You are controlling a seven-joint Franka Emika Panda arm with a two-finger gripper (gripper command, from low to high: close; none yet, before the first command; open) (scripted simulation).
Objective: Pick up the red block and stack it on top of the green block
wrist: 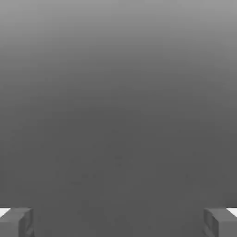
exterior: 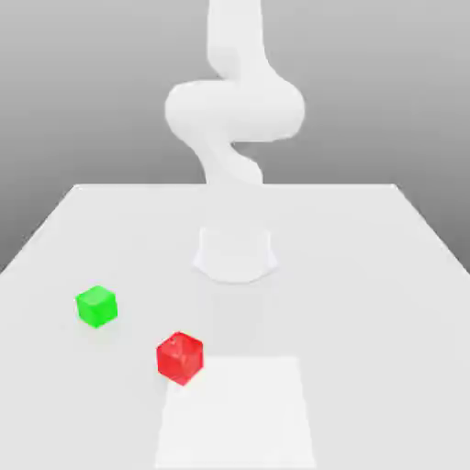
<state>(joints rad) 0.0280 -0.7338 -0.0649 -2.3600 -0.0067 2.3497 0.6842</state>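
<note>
The red block (exterior: 179, 357) is sitting on the white table (exterior: 367, 275), not in the jaws and with nothing touching it. It is resting tilted, one corner turned toward the exterior view, just off the corner of a paler square patch (exterior: 234, 413) on the tabletop. The green block (exterior: 96, 306) is lying apart from it, farther back and toward the exterior view's left, also free of the jaws. The white arm (exterior: 234, 110) is rising in a bend behind both cubes, from its base (exterior: 235, 253) at the middle of the table. In the hand view the gripper (wrist: 118, 222) is standing wide open, its two grey fingertips (wrist: 16, 222) showing far apart with only plain grey background between them, and neither block is lying between the jaws.
</note>
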